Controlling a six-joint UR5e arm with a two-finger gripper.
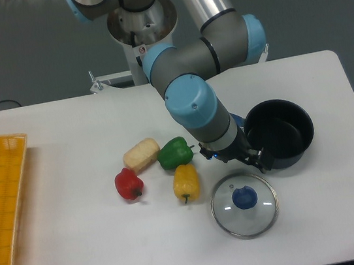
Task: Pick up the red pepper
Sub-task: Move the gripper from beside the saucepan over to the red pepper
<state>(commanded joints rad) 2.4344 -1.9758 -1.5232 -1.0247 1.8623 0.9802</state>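
The red pepper [129, 184] is small, glossy and lumpy and lies on the white table [65, 135] left of centre. My gripper [258, 160] hangs well above the table at the end of the arm, well to the right of the red pepper, beside the black pot's left rim. Its dark fingers are open. Nothing shows between them.
A green pepper [174, 152], a yellow pepper [185, 182] and a beige bread roll [141, 154] lie just right of the red pepper. A black pot [281, 132] and a glass lid with a blue knob [244, 203] are at the right. A yellow basket [0, 210] stands at the left edge.
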